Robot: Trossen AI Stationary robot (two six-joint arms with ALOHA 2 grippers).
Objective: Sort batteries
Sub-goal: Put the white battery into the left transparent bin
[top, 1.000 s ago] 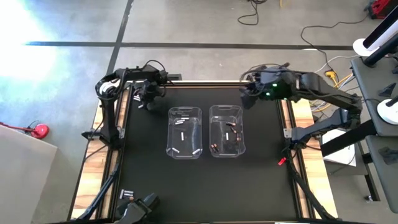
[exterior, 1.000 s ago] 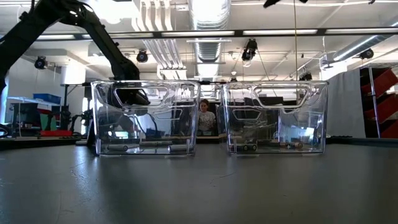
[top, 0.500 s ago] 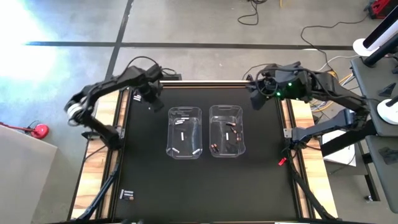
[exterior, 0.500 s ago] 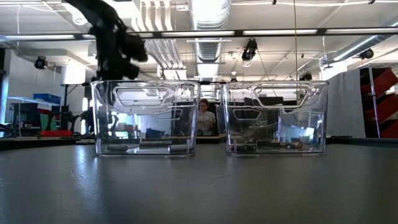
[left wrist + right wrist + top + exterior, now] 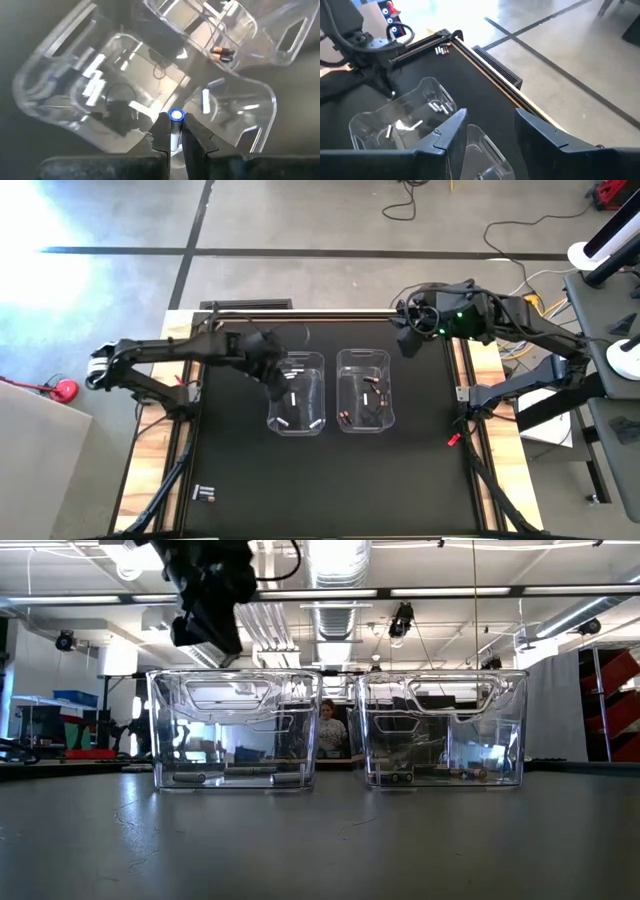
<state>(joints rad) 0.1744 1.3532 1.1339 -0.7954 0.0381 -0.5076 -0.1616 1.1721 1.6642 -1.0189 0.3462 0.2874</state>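
My left gripper [image 5: 274, 376] hangs over the left rim of the left clear bin [image 5: 323, 395] and is shut on a silver battery [image 5: 176, 116] with a blue-ringed end. In the low view it hangs [image 5: 205, 628] above that bin [image 5: 160, 730]. White batteries [image 5: 292, 397] lie on the left bin's floor. Dark batteries with copper ends [image 5: 372, 394] lie on the floor of the right bin [image 5: 391, 395]. My right gripper [image 5: 405, 344] waits, open, high over the table's far right; nothing is between its fingers [image 5: 490, 131]. My left gripper pinches the silver battery between its two fingers [image 5: 161, 134], which lie along the battery. The blue-ringed end [image 5: 176, 115] sticks out past the fingertips. The fingers slant downward from the table's left. The battery is lifted clear, above the left bin.
Loose batteries lie at the table's far left corner [image 5: 441, 50] and a few near its near left corner [image 5: 204, 494]. The two bins stand side by side mid-table, with bare black mat [image 5: 330, 480] around them. A person shows in the room behind the bins [image 5: 328, 725].
My left gripper has swung from the table's far left corner toward the left bin, risen well above the bin's rim, and tipped to point more steeply down. It has stayed shut on the battery.
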